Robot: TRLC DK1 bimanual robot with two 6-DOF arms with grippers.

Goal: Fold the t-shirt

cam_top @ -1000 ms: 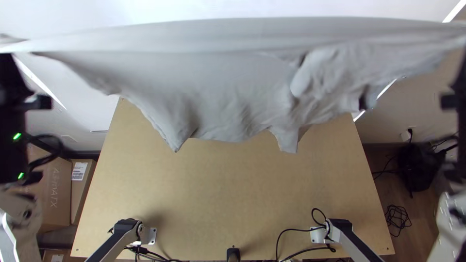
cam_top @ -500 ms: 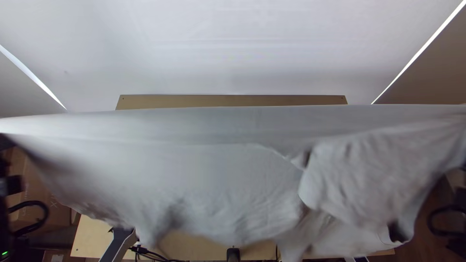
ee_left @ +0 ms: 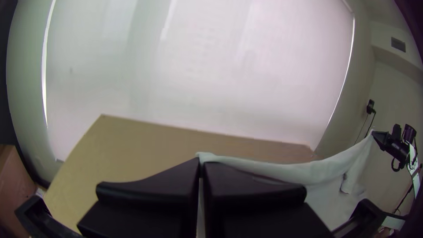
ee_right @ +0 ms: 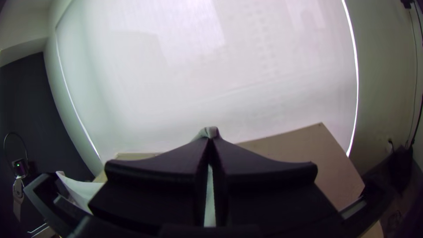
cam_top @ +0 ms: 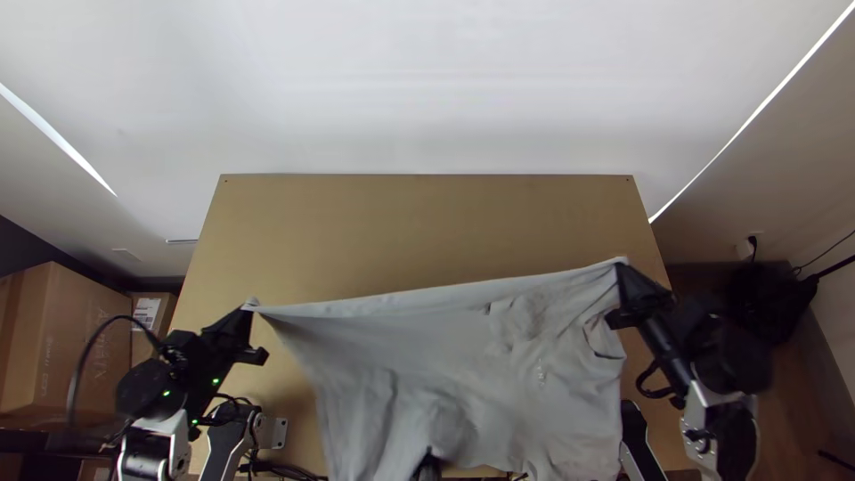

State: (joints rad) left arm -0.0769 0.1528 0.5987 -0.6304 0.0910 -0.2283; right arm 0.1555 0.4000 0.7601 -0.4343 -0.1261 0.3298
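Over the table's near half, the light grey t-shirt (cam_top: pixel 419 356) hangs stretched between both grippers, its top edge taut and its lower part draping in loose folds past the near edge. At the upper left corner my left gripper (cam_top: pixel 249 309) is shut on the cloth; my right gripper (cam_top: pixel 622 264) pinches the upper right corner, somewhat farther up the table. In the left wrist view the left gripper (ee_left: pixel 201 164) has cloth (ee_left: pixel 282 171) between its fingers. In the right wrist view a bit of cloth pokes out at the tips of the right gripper (ee_right: pixel 210 137).
The bare wooden table (cam_top: pixel 427 227) stretches beyond the shirt to a white backdrop (cam_top: pixel 427 80). Cardboard boxes (cam_top: pixel 80 347) stand left of the table. A black bag-like object (cam_top: pixel 770 298) and cables lie on the right.
The shirt has come down lower, and its upper edge, level before, slants up to the right. Both grippers have moved inward from the view's sides, still holding the corners.
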